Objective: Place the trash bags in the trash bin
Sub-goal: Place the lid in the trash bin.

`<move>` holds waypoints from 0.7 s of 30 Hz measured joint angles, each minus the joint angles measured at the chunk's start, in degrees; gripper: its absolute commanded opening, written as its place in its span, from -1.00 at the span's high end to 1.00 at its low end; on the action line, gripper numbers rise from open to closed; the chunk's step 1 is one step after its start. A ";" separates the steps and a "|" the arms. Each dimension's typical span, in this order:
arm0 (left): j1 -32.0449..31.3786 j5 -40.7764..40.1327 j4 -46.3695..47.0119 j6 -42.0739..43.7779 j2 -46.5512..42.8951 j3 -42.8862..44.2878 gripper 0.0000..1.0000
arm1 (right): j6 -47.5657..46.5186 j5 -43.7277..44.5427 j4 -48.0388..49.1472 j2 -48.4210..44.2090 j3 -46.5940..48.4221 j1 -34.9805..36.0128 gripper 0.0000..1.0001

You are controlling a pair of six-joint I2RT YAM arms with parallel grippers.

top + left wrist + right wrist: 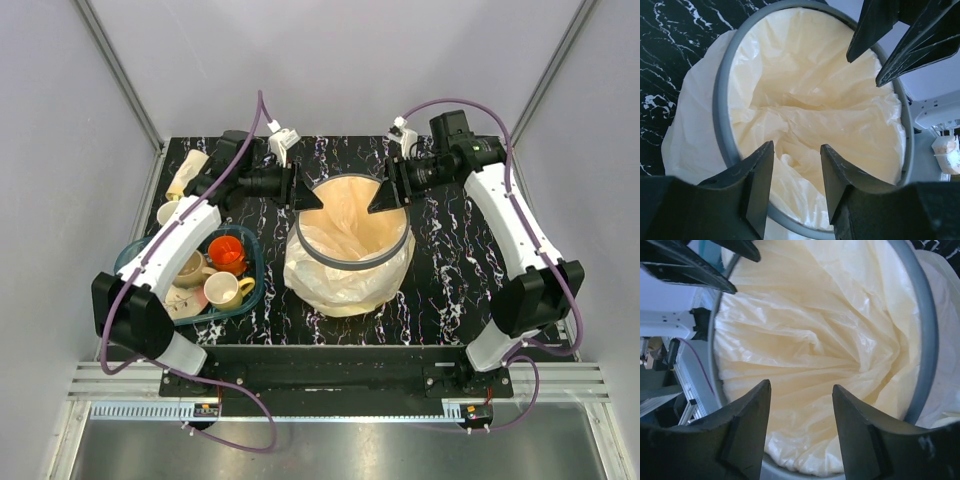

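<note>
**Liner in, both arms at the rim**

From above: the thin, crinkly, pale-yellow translucent plastic trash bag (345, 285) sits inside the round trash bin (352, 263) with the dark grey-blue rim band, in the middle of the black marbled counter (450, 280). Its mouth is folded over the rim and skirts down the outside. The left gripper (307, 196) and right gripper (384, 197) hang at the far rim, one on each side. I'd call this the closing step: the bag is seated and only tidying is left. The next move looks like a push down into the bin with the right gripper. The bin's wall is hidden under the skirt. A teal plastic dish tray (135, 262) of cups sits to the left, partly under the left arm.

Left wrist: the jaws are apart over the rim, with nothing between them but film lying below. The bin's bottom is lost in folds, and the fingers cover the near rim.

Right wrist: the jaws are apart here too, gripping nothing. The frame cuts off part of the rim, so I can't tell whether the fold holds all the way round.
</note>
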 measured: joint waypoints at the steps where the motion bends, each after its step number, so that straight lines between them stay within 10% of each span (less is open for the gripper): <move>1: 0.00 0.28 -0.22 0.17 -0.42 0.00 0.07 | 0.13 -0.81 0.04 -0.33 0.33 -0.09 -0.25; 21: -4.68 4.90 -0.61 -0.48 -8.31 -4.02 0.11 | 13.38 -20.44 7.76 -17.20 -21.07 5.44 -0.32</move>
